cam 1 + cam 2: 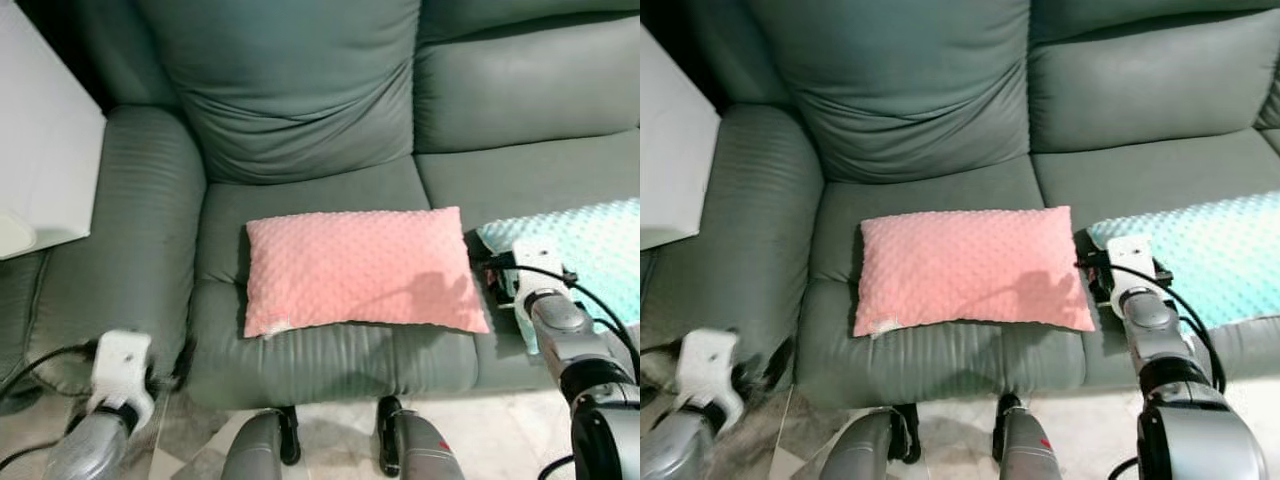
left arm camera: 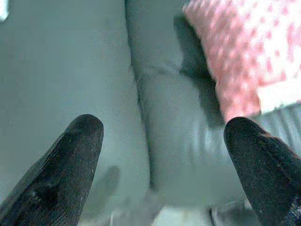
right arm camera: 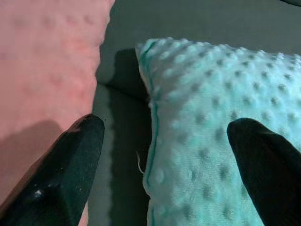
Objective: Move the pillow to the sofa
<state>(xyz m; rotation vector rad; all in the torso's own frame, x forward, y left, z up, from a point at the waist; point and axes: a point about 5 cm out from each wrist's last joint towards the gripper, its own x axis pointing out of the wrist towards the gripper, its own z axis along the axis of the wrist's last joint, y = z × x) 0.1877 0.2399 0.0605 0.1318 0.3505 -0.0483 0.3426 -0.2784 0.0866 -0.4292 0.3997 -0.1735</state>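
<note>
A pink dotted pillow (image 1: 360, 268) lies flat on the left seat cushion of the grey-green sofa (image 1: 300, 110). A light teal dotted pillow (image 1: 590, 245) lies on the seat to its right. My right gripper (image 3: 164, 174) is open, hovering over the gap between the two pillows, nothing between its fingers; its wrist (image 1: 540, 275) sits beside the pink pillow's right edge. My left gripper (image 2: 164, 165) is open at the sofa's front left corner, near the armrest, with the pink pillow's corner (image 2: 244, 61) ahead of it.
The sofa's left armrest (image 1: 130, 220) is beside my left arm (image 1: 115, 385). A white cabinet or table (image 1: 40, 150) stands left of the sofa. My legs (image 1: 340, 445) stand on pale tiled floor right in front of the seat.
</note>
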